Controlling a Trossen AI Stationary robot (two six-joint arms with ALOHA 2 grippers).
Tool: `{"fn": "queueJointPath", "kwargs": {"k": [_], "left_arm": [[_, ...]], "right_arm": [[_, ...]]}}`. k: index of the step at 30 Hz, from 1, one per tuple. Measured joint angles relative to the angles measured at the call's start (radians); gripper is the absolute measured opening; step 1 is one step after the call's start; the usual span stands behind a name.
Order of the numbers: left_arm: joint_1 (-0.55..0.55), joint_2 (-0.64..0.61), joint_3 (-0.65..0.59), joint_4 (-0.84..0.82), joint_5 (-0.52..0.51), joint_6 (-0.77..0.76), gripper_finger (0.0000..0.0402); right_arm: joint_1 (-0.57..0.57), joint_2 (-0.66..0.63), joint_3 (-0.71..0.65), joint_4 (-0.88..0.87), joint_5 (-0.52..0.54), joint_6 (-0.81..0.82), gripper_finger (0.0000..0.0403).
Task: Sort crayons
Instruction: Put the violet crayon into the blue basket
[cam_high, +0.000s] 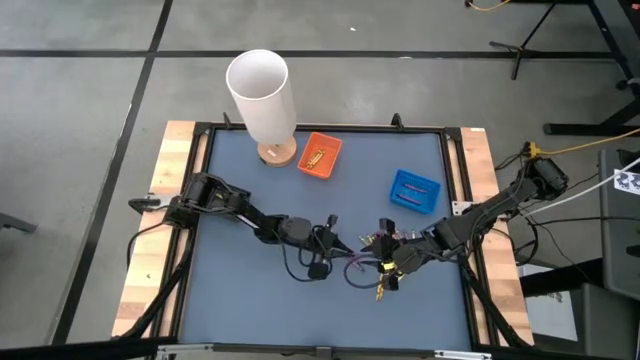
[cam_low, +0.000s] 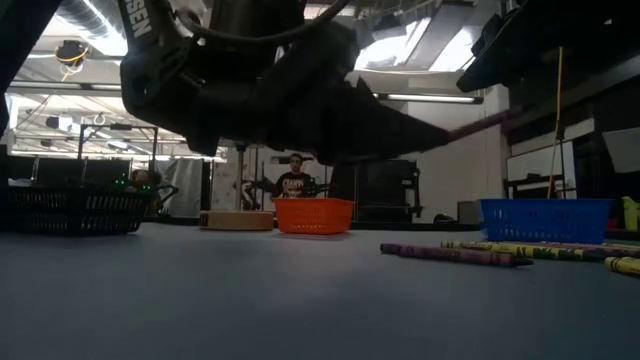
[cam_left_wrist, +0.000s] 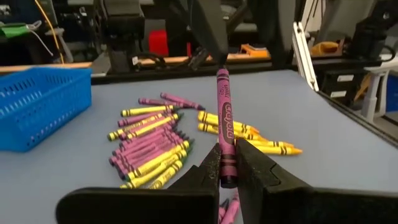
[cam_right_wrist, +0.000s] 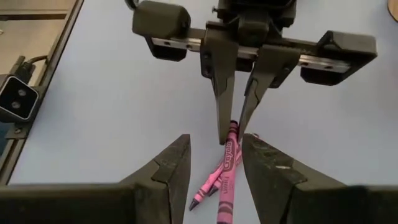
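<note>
The left gripper (cam_left_wrist: 227, 167) clamps a purple crayon (cam_left_wrist: 224, 118), its long axis pointing straight ahead between the right gripper's (cam_right_wrist: 214, 163) parted fingers.

The grey concrete floor (cam_high: 90, 90) was crossed by dark seams around the blue-topped surface (cam_high: 300, 215) with its pale wooden side rails (cam_high: 145, 255). Long ceiling strip lights (cam_low: 95, 45) glowed over a cluttered workshop, where a person in a dark shirt (cam_low: 294, 180) stood far behind.
</note>
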Motion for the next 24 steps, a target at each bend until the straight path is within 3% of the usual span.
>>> {"fn": "queueJointPath", "kwargs": {"k": [24], "left_arm": [[0.0, -0.001, 0.0, 0.04, -0.001, 0.0, 0.0014]], "right_arm": [[0.0, 0.0, 0.0, -0.098, -0.011, 0.002, 0.0142]]}}
